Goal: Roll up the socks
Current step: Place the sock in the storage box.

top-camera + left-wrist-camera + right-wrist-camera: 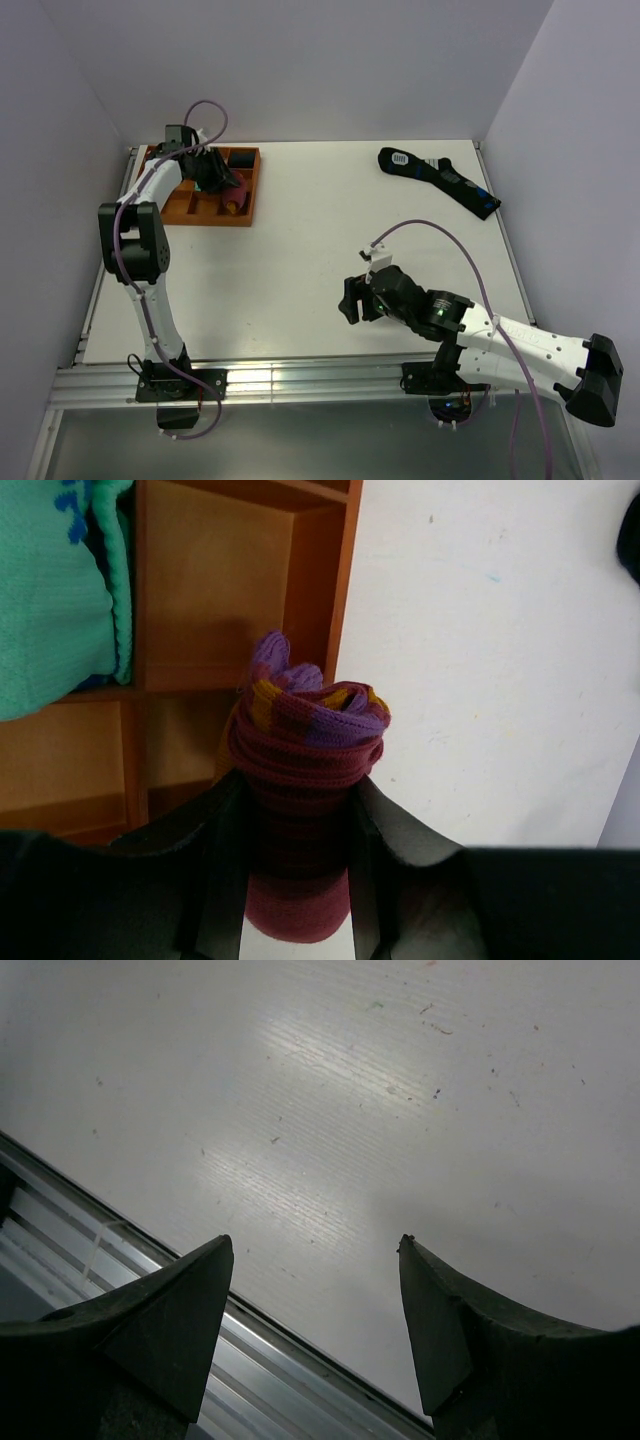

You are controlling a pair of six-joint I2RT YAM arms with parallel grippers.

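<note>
Rolled sock (305, 740) in left pincer (298, 792) over tray (205, 221), far left of table (300, 260); long sock (440, 178) far right.

The white desk (300, 260) has a flat, matte top, with small dark specks visible up close. An aluminium rail (300, 380) runs along its near edge. At the far left corner an orange wooden tray (254, 190) with compartments lies flat on the top. At the far right a long black sock with blue marks (440, 180) lies stretched out at a slant, well apart from the tray.
</note>
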